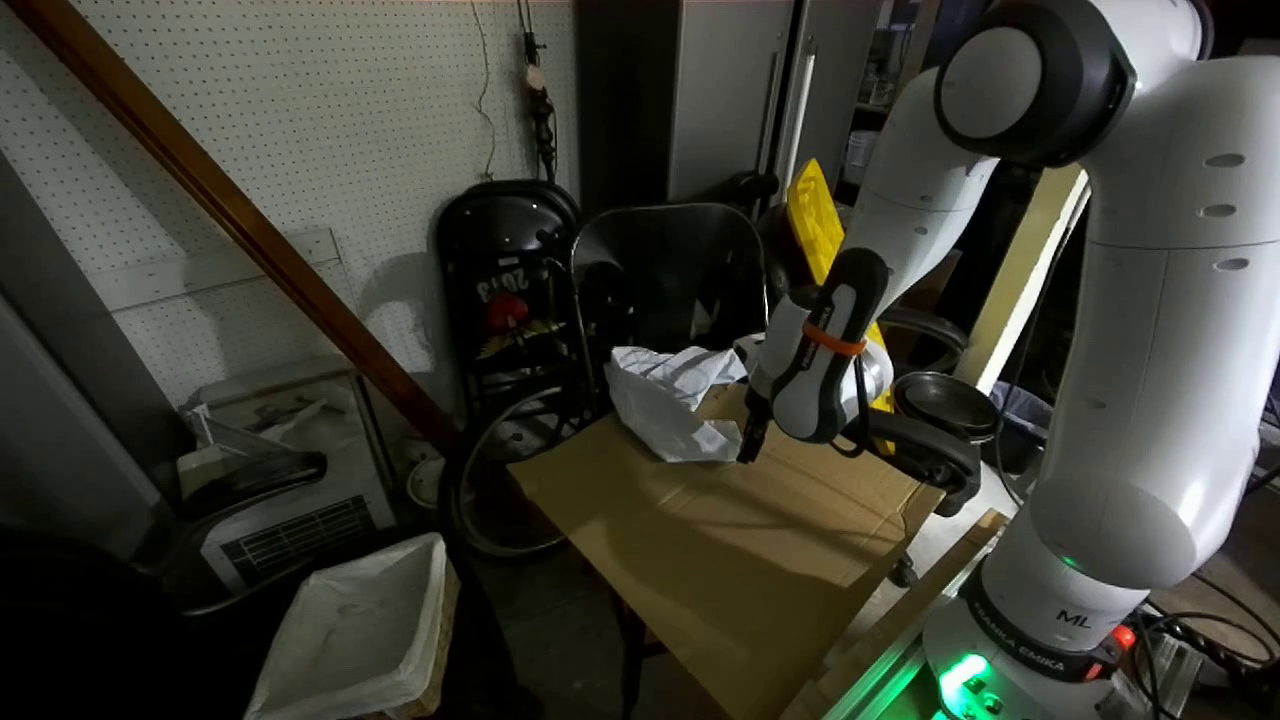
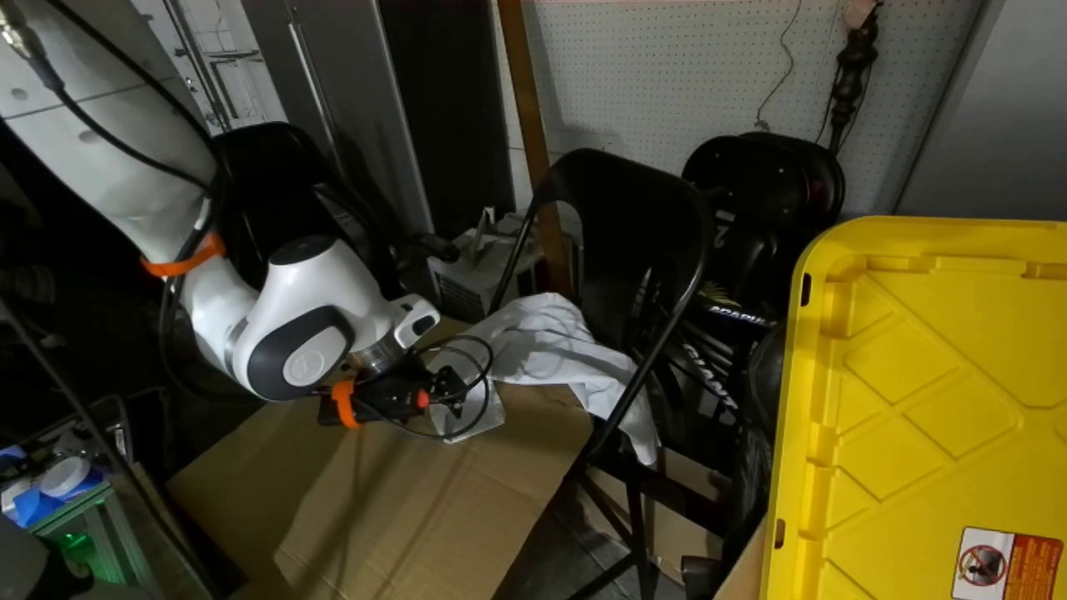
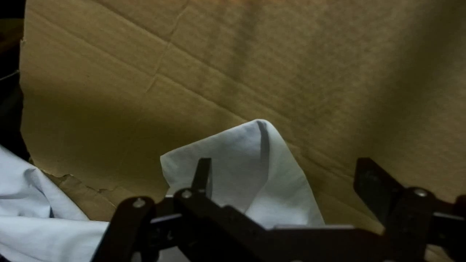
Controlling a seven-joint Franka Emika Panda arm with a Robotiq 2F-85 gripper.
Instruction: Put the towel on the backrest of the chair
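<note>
Gripper (image 3: 283, 169) spread wide over a corner of the towel (image 2: 546, 346), nothing pinched yet

Can't tell if either finger (image 3: 201, 176) touches it. Probably aimed there because that loose corner's the easiest grab. The rest is bunched on the cardboard (image 2: 400, 508), one end drooping past its edge by the chair (image 2: 613, 267), likely so the backrest (image 2: 638, 217) is a short carry.

The light is dim, and the bottom left corner (image 1: 70, 620) is almost black in an exterior view. A green light (image 1: 964, 671) glows low on the robot (image 1: 1140, 400) and turns the rail (image 1: 882, 676) next to it green. Dark shadows lie on the cardboard (image 1: 740, 560) and the wall (image 1: 380, 130). In the wrist view, the cardboard looks grainy, and the fingers (image 3: 373, 185) look dark and a bit fuzzy.
</note>
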